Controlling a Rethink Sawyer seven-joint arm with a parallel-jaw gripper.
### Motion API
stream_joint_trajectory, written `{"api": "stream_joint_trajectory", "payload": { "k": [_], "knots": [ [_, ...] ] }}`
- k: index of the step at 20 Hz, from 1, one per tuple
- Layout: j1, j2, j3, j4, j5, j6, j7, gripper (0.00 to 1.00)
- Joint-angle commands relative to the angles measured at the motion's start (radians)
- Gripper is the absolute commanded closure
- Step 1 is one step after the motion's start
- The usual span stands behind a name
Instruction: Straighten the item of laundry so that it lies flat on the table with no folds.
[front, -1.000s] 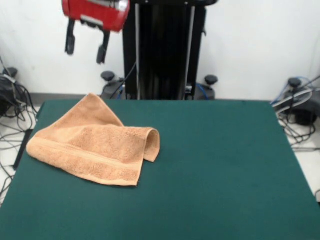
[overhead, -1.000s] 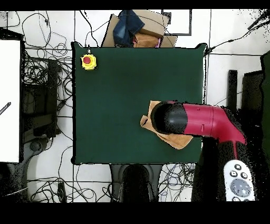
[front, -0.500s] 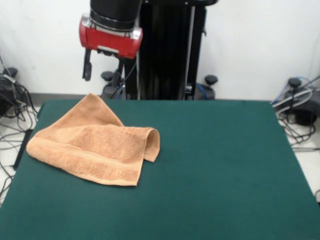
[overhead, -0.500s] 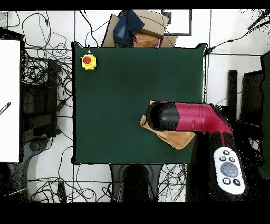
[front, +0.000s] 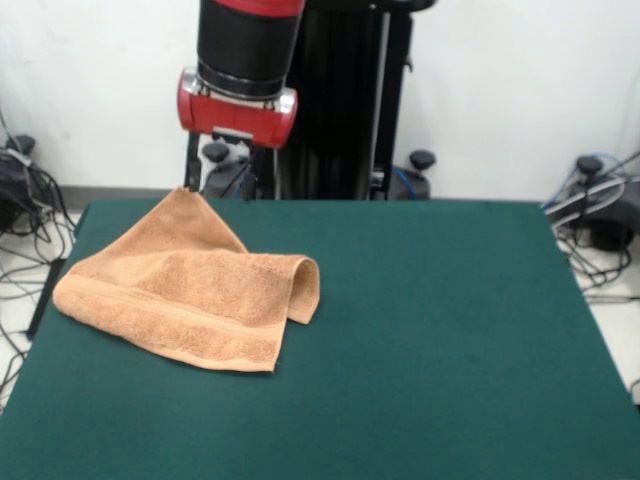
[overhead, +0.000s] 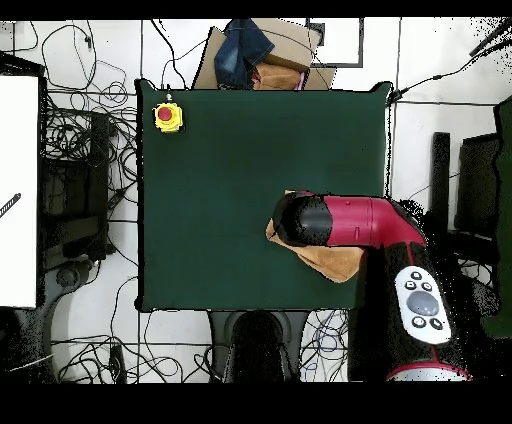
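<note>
The item of laundry (front: 195, 285) is a peach-orange towel lying folded on the left part of the green table (front: 430, 330). Its right edge is rolled over into a loop, and one corner points to the far edge. My gripper (front: 230, 172) hangs open well above the towel's right part, touching nothing. In the overhead view the red arm covers most of the towel (overhead: 335, 263). Only its edges show on the table (overhead: 230, 150), and the gripper itself is hidden under the arm.
A yellow box with a red button (overhead: 167, 116) sits on one table corner. A cardboard box with dark cloth (overhead: 255, 55) lies beyond the table's edge. Cables cover the floor on both sides. The black pedestal (front: 335, 100) rises behind the gripper.
The gripper has come down and moved right in the front view, from high at the left to well above the towel's right part. The towel has not moved.
</note>
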Motion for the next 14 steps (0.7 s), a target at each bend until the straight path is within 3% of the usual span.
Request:
{"api": "stream_joint_trajectory", "payload": {
  "k": [1, 6, 14],
  "knots": [
    [0.018, 0.041, 0.061, 0.029, -0.069, -0.121, 0.025, 0.0],
    [-0.015, -0.016, 0.096, 0.078, -0.035, -0.085, -0.028, 0.0],
    [-0.044, -0.026, 0.108, 0.113, -0.045, -0.119, -0.036, 0.0]
  ]
}}
